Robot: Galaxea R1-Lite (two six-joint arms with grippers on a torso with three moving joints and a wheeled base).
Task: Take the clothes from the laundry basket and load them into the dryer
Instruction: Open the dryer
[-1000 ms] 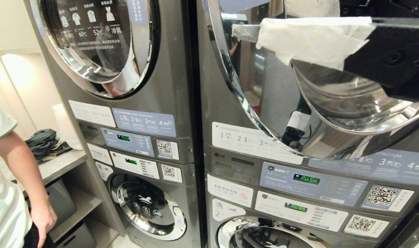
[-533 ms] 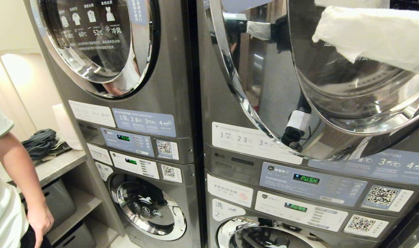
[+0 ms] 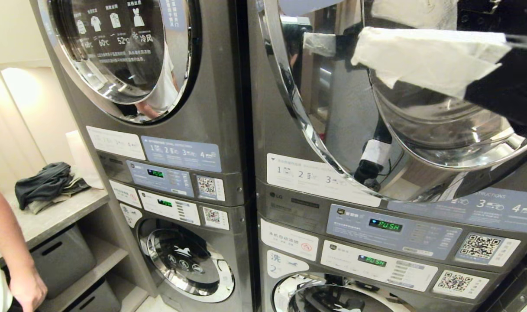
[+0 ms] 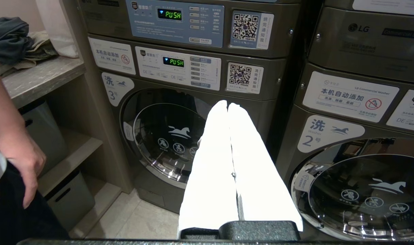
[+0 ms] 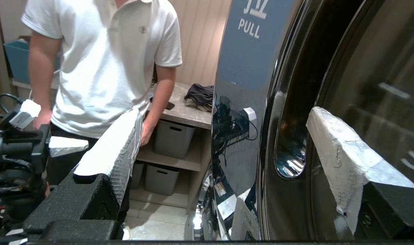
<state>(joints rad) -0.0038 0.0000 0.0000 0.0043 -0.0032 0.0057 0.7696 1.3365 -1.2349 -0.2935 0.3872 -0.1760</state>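
The dryer [image 3: 376, 225] is the upper right machine, and its chrome-ringed round door [image 3: 315, 130] stands ajar. My right gripper [image 3: 365, 28] is open high in front of that door, with nothing in it. In the right wrist view the door's edge [image 5: 241, 143] runs between the two white-wrapped fingers [image 5: 115, 143] of the right gripper [image 5: 225, 112]. My left gripper [image 4: 227, 103] is shut and empty, parked low and pointing at the lower left washer [image 4: 166, 136]. A pile of dark clothes [image 3: 42, 184] lies on the side counter. The laundry basket is at the upper left of the right wrist view.
A person in a white shirt [image 5: 104, 61] stands to the left, with an arm [image 3: 12, 255] at the head view's edge. Grey storage bins [image 3: 62, 260] sit on the shelves under the counter [image 3: 59, 214]. A second stacked pair of machines [image 3: 168, 130] stands on the left.
My right gripper swung right along the dryer door, then came back left, ending slightly right of where it was. The person's arm has drawn back toward the left edge.
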